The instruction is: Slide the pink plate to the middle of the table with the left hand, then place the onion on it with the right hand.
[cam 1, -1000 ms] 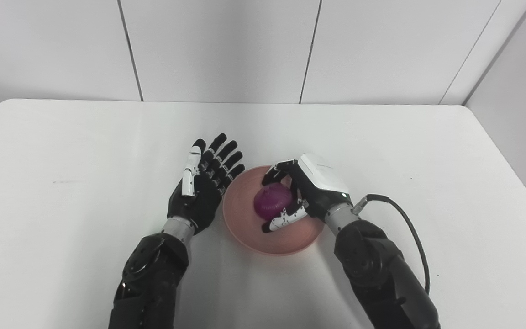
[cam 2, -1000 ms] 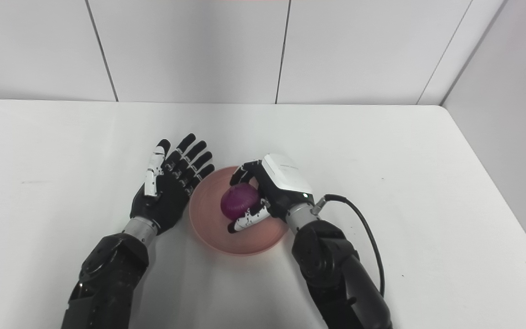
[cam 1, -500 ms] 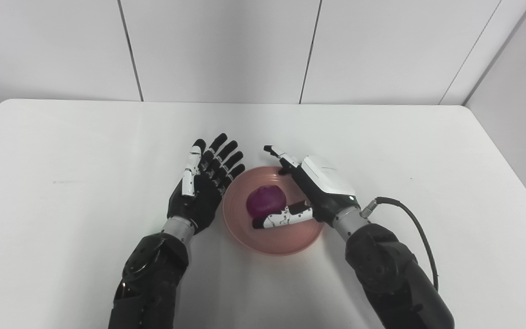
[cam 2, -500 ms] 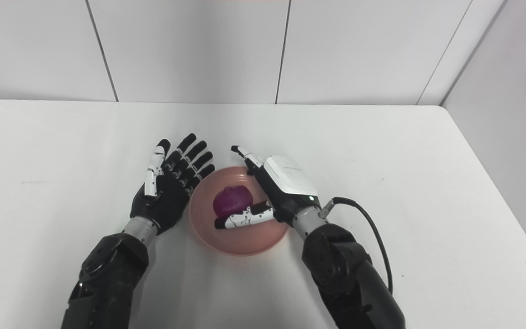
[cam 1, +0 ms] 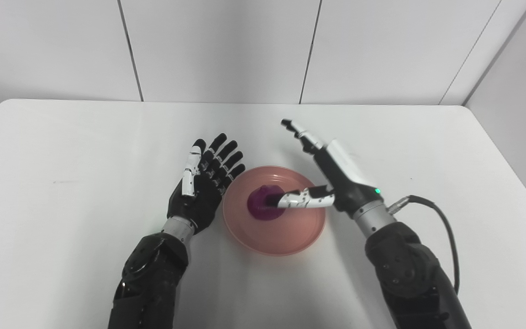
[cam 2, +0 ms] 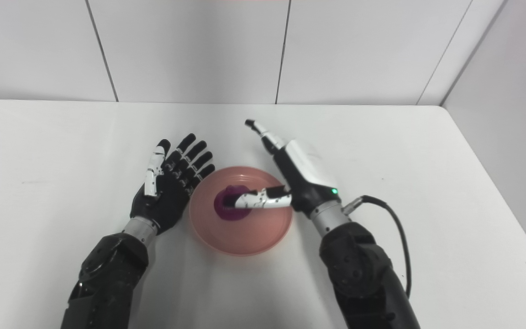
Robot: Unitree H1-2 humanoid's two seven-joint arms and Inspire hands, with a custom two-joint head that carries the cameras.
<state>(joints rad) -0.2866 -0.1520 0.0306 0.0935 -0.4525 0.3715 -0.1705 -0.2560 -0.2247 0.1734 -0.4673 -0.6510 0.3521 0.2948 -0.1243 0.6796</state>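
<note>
The onion (cam 1: 261, 206) sits in the plate (cam 1: 286, 237) on the surface (cam 1: 62, 205). The right hand (cam 1: 336, 171) is to the right of it, open, holding nothing. The left hand (cam 1: 203, 185) lies beside the plate, fingers spread.

Both my head cams sit side by side, angled down at the bench (cam 1: 62, 151) from close above, facing the back wall (cam 2: 190, 45), sharing nearly the whole benchtop, slightly offset sideways.
</note>
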